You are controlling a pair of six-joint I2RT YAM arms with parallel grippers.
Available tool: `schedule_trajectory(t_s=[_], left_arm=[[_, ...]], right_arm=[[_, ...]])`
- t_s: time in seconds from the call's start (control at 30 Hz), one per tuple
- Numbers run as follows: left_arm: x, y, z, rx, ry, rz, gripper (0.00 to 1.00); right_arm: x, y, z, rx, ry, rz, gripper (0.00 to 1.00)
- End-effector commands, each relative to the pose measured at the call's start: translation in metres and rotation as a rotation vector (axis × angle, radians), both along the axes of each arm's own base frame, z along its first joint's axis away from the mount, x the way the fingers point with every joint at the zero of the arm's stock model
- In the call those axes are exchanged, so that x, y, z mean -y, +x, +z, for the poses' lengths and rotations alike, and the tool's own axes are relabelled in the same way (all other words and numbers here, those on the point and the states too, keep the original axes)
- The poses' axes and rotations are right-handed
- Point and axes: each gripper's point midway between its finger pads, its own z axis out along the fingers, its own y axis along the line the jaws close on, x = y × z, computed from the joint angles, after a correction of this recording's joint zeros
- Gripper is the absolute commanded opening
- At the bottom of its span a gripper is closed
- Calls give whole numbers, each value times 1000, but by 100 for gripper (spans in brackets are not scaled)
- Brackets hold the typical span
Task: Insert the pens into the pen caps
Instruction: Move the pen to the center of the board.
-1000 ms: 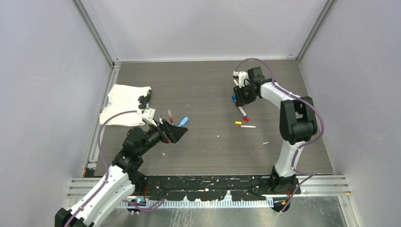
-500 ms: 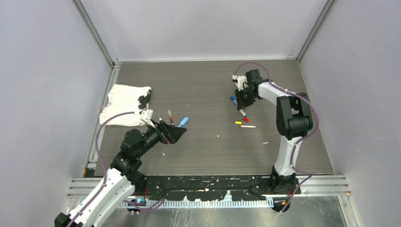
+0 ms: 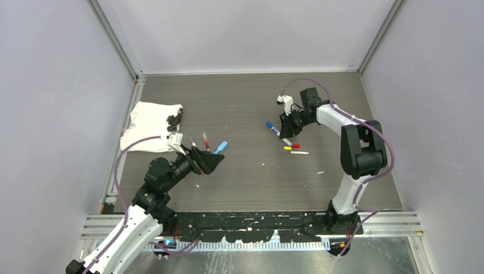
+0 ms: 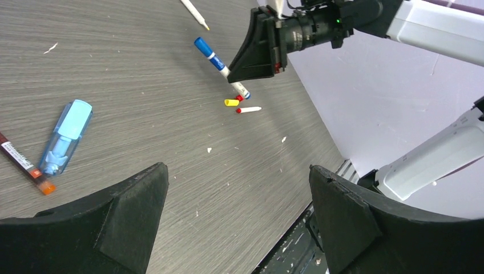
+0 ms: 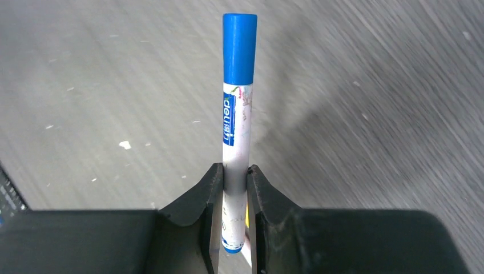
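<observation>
Pen (image 5: 235, 134) pinched between right jaws, blue end jutting past, left jaws wide, empty

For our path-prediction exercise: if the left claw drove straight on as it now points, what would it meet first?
The left claw would probably strike the right claw or arm first; depth is unclear.

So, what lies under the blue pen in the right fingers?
Mostly bare grey table. A yellow sliver peeks beside the blue pen; the right fingers cover the rest.
</observation>
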Motion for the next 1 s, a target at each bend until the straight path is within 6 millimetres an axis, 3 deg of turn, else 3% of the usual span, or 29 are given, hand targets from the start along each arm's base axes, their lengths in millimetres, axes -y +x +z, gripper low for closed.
schedule_trajectory(t_s=[0.0,0.2,0.5,0.63,0.8,0.97], left_arm=[[4,1,6,18,-42,-11,94],[13,4,11,70,-144,-46,91],[19,12,12,73,-160,-51,90],[18,14,6,45,-151,-34,88],[11,12,8,39,-137,-5,88],[0,9,15,59,-125,40,88]], right_arm=[[-31,-19,50,172,205,251,5],[-42,-59,63,175,343,461,5],[-48,-70,63,155,355,488,4],[-70,-41,46,108,244,255,1],[-110,-9,36,-7,178,-187,1],[-161,-16,30,-50,196,-399,1]])
